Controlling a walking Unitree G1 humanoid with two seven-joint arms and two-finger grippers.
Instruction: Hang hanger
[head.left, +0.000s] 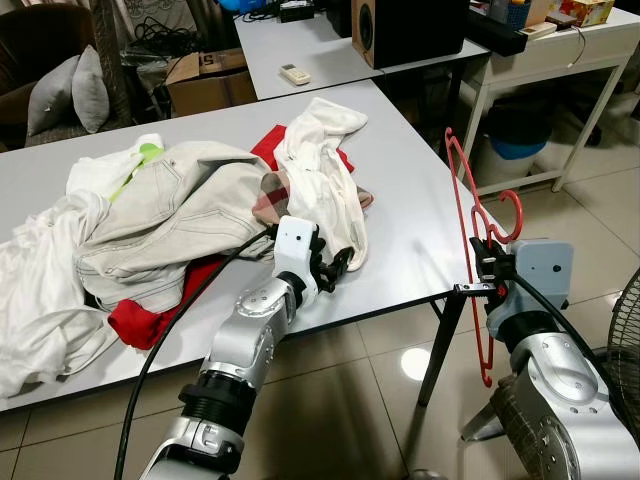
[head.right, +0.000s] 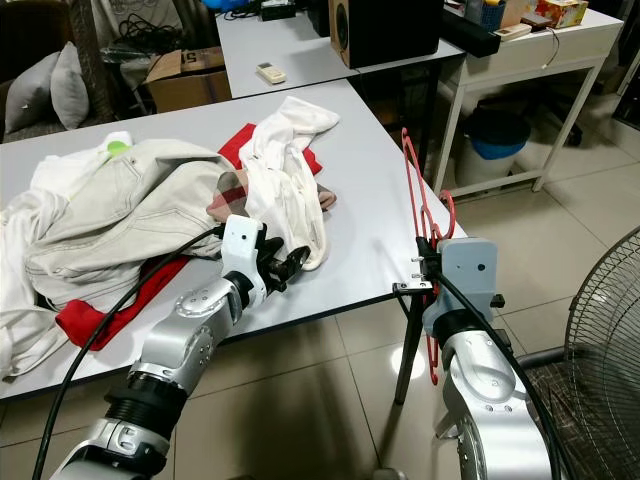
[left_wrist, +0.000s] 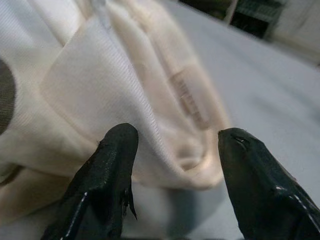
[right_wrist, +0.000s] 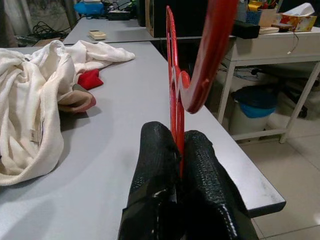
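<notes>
right gripper (head.left: 487, 262) pinching red hanger (head.left: 466, 190) at table (head.left: 420, 230) corner; left gripper (head.left: 335, 268) spread before cream garment (head.left: 318, 170)

- It looks like a work room or office.
- Grey tables (head.left: 420, 220) stand on a tiled floor (head.left: 380, 400).
- A speaker (head.left: 405, 30), cardboard box (head.left: 205, 80) and fan (head.right: 610, 330) sit around.

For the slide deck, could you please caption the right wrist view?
Right gripper fingers shut on a red hanger beside the grey table with a cream garment.
</notes>
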